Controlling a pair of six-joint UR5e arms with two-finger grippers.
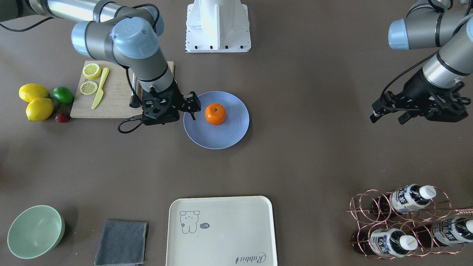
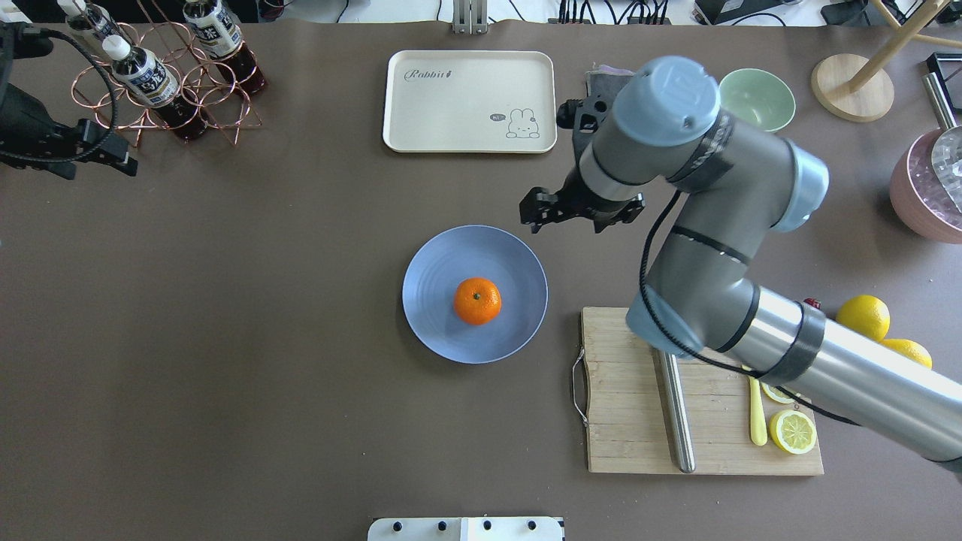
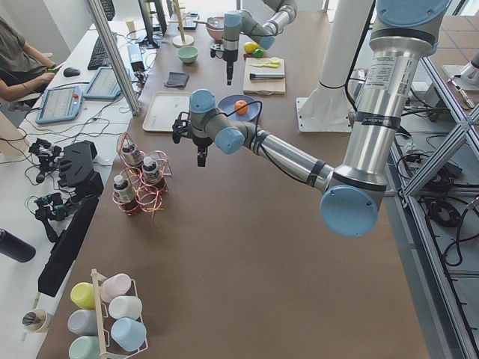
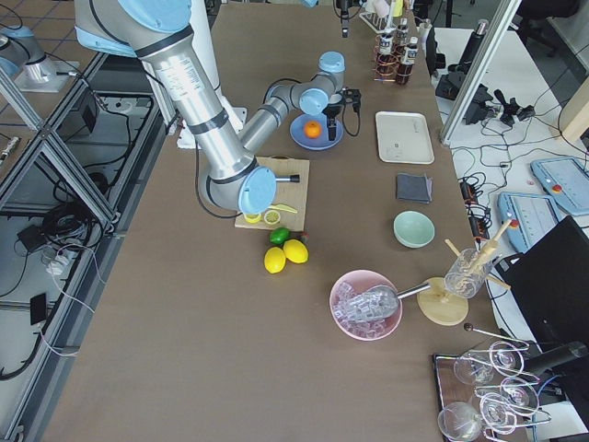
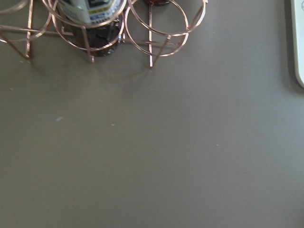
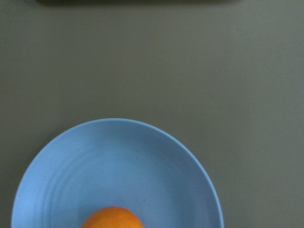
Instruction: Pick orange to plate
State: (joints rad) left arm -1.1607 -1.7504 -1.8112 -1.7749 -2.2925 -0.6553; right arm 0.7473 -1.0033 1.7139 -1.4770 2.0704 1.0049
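The orange point(image 1: 215, 113) point(image 2: 477, 300) rests near the middle of the periwinkle-blue plate point(image 1: 229, 137) point(image 2: 443, 334), at the centre of the table. My right gripper point(image 1: 192, 107) point(image 2: 530, 216) hovers over the plate's rim, beside the orange and apart from it, open and holding nothing. The right wrist view looks down on the plate point(image 6: 118, 161), with only the top of the orange point(image 6: 112, 218) at its lower edge. My left gripper point(image 1: 387, 117) point(image 2: 94, 164) hangs open and empty far off, near the bottle rack.
A wooden cutting board point(image 1: 114, 99) with lemon slices and a yellow knife lies by the right arm, with two lemons point(image 1: 35, 101), a lime point(image 1: 63, 95) and a strawberry beyond. Cream tray point(image 1: 221, 231), green bowl point(image 1: 35, 231), grey cloth point(image 1: 122, 242), copper bottle rack point(image 1: 406, 221).
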